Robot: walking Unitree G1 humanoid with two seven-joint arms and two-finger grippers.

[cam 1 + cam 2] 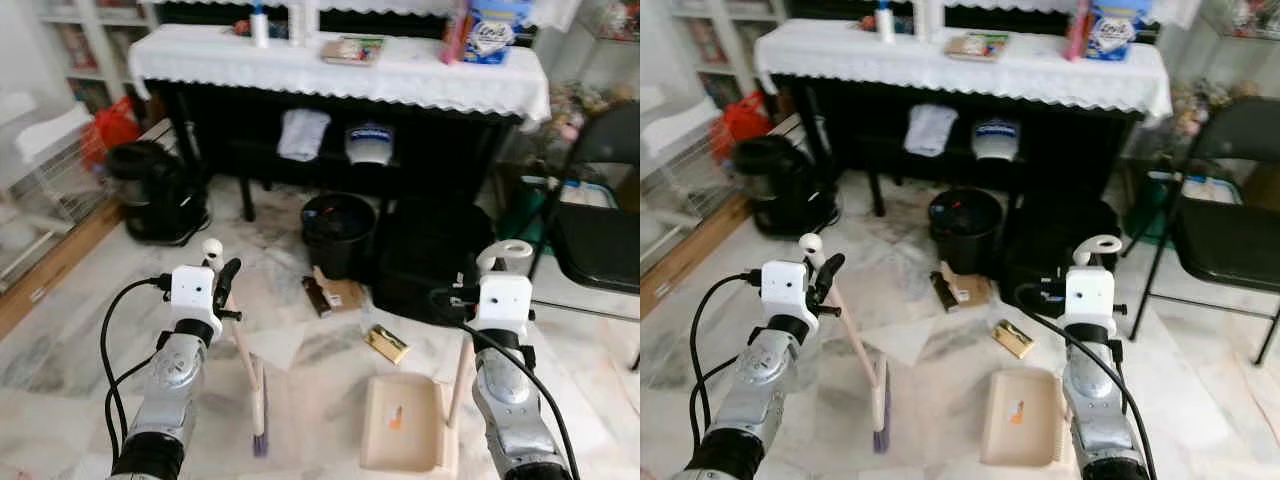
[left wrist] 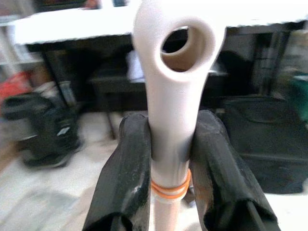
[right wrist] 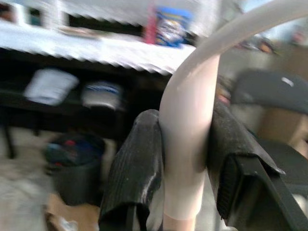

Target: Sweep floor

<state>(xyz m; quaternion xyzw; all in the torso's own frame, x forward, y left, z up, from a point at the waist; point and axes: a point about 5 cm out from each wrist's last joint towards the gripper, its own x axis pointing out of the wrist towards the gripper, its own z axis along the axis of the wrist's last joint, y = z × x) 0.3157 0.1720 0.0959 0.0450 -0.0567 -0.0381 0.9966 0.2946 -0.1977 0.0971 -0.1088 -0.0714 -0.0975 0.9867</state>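
Left claw point(image 2: 168, 163) clamped on broom point(image 1: 258, 400), right claw point(image 3: 185, 159) clamped on dustpan point(image 1: 400, 425); sweep barely begun, wrapper point(image 1: 386, 343) and box point(image 1: 335, 292) still loose on floor point(image 1: 90, 330).

broom point(image 1: 247, 372): pale handle, leaning, purple bristles on floor | dustpan point(image 1: 402, 424): beige, flat on floor (handle upright)

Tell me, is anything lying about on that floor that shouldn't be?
Yes. A gold wrapper, a brown packet and flat cardboard litter the marble floor before the black bin. The dustpan is still empty, with an orange sticker on it.
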